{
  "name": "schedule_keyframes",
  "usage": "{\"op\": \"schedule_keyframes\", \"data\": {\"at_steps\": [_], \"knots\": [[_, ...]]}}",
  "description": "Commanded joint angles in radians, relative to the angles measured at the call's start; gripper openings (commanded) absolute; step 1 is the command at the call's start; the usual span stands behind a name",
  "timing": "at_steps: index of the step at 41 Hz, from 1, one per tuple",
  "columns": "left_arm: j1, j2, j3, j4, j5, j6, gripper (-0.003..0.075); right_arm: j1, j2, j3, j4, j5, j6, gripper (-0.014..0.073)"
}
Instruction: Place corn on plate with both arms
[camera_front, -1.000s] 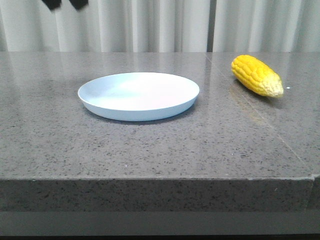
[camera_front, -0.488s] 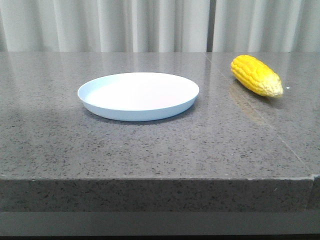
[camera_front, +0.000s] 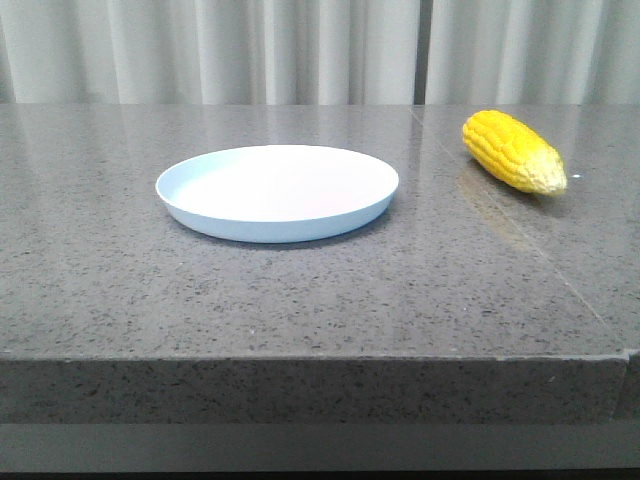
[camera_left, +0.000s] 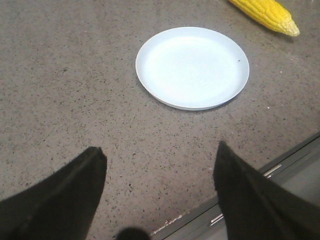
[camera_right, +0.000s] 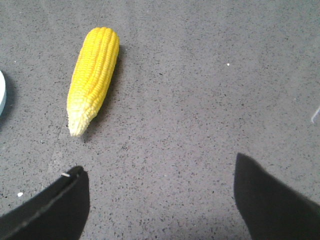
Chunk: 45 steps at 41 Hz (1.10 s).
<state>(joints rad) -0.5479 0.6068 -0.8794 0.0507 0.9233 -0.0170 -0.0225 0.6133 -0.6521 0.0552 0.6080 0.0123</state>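
Note:
The pale blue-white plate (camera_front: 277, 190) sits empty in the middle of the grey stone table; the left wrist view shows the same plate (camera_left: 192, 66) from above. The yellow corn (camera_front: 513, 150) lies on the table to the plate's right, pale tip toward the front right. Neither gripper shows in the front view. My left gripper (camera_left: 160, 152) hangs open high above the table's near edge, short of the plate, with nothing between its fingers. My right gripper (camera_right: 159, 167) is open too, above bare table beside the corn (camera_right: 93, 75), apart from it.
A seam (camera_front: 500, 215) runs across the tabletop between plate and corn. The table's front edge (camera_left: 240, 192) shows under the left gripper. Pale curtains (camera_front: 300, 50) close off the back. A sliver of the plate's rim (camera_right: 2, 95) shows in the right wrist view.
A second ago dark gripper fingers showed at the top left of the front view; they have risen out of it. Plate and corn have not moved.

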Motion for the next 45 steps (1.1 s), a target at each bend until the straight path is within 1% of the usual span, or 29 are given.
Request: {"op": "schedule_keyframes", "data": {"at_steps": [1, 10, 13, 18, 21, 30, 36, 39, 45], "knots": [[-0.009, -0.046, 0.008, -0.009, -0.089, -0.013, 0.0459, 0.002, 0.006, -0.032, 0.004, -0.075, -0.007, 0.0613], [-0.009, -0.061, 0.015, -0.009, -0.083, -0.013, 0.0459, 0.002, 0.006, -0.032, 0.008, -0.066, -0.012, 0.0613], [-0.009, -0.061, 0.015, -0.009, -0.083, -0.013, 0.0459, 0.002, 0.008, -0.036, 0.010, -0.053, -0.038, 0.0613], [-0.009, -0.061, 0.015, -0.009, -0.083, -0.013, 0.0459, 0.020, 0.036, -0.089, 0.021, 0.025, -0.052, 0.0613], [-0.009, -0.061, 0.015, -0.009, -0.083, -0.013, 0.0459, 0.048, 0.075, -0.138, 0.021, 0.079, -0.052, 0.0613], [-0.009, -0.061, 0.015, -0.009, -0.083, -0.013, 0.0459, 0.152, 0.265, -0.326, 0.022, 0.255, -0.052, 0.0613], [-0.009, -0.061, 0.015, -0.009, -0.083, -0.013, 0.0459, 0.216, 0.409, -0.440, 0.022, 0.293, -0.051, 0.0613], [-0.009, -0.061, 0.015, -0.009, -0.083, -0.013, 0.0459, 0.236, 0.494, -0.505, 0.022, 0.313, -0.048, 0.0613], [-0.009, -0.061, 0.015, -0.009, -0.083, -0.013, 0.0459, 0.236, 0.665, -0.633, 0.018, 0.372, -0.040, 0.0613]]}}
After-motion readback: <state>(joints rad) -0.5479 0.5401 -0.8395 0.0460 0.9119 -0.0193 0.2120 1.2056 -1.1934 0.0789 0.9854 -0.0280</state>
